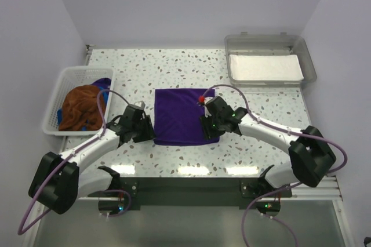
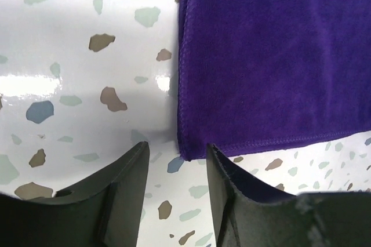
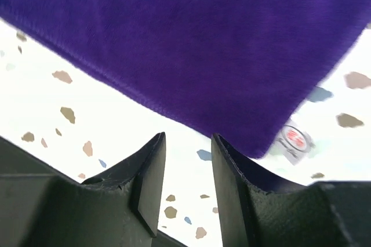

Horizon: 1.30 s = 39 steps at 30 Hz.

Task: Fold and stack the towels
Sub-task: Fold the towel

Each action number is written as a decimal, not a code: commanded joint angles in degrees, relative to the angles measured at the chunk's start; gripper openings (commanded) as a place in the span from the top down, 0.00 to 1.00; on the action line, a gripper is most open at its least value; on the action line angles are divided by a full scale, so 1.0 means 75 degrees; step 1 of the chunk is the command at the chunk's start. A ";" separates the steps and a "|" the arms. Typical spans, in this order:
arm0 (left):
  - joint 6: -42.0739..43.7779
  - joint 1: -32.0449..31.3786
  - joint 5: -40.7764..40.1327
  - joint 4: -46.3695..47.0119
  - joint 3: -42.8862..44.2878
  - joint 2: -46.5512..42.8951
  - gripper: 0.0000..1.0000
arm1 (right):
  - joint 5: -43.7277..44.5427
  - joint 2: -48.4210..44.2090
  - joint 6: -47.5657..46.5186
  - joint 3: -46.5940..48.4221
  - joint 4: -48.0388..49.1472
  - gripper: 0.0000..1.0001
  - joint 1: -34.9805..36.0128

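Half-parted and empty, the left gripper (image 2: 177,148) sits low over the near-left corner of a purple towel (image 2: 272,55). The right gripper (image 3: 188,140), also apart and empty, faces the near-right corner. The purple towel lies flat mid-table (image 1: 127,67), and a rust-brown towel (image 1: 80,106) fills the white basket (image 1: 62,74).

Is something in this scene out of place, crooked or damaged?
Nothing stands out. The purple towel lies flat and fairly square on the table; only its small label sticks out at one corner. The other towels lie crumpled in the white basket, not yet folded.
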 commanded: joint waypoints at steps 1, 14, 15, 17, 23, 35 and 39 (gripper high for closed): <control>-0.0439 -0.0054 0.0097 0.0388 -0.0141 -0.0046 0.53 | 0.0745 -0.0365 0.0742 -0.0226 0.0012 0.57 -0.0258; -0.0638 -0.0195 0.0132 0.0716 -0.0200 0.0271 0.62 | -0.0086 -0.0799 0.1997 -0.1586 0.1043 0.51 -0.1735; -0.0638 -0.0207 0.0121 0.0705 -0.0188 0.0282 0.63 | -0.0110 -0.0822 0.2102 -0.1645 0.1089 0.51 -0.1724; -0.0639 -0.0230 0.0120 0.0740 -0.0188 0.0318 0.65 | -0.0133 -0.0845 0.2162 -0.1715 0.1207 0.51 -0.1747; -0.0650 -0.0300 0.0120 0.0799 -0.0130 0.0435 0.72 | -0.0028 -0.1021 0.2139 -0.1704 0.1184 0.52 -0.1747; -0.0673 -0.0371 0.0121 0.0624 0.0034 0.0529 1.00 | 0.0007 -0.1091 0.2033 -0.1692 0.1137 0.52 -0.1747; -0.0685 -0.0418 0.0003 0.0109 0.0514 0.0307 1.00 | 0.0194 -0.1197 0.1869 -0.1517 0.0880 0.52 -0.1747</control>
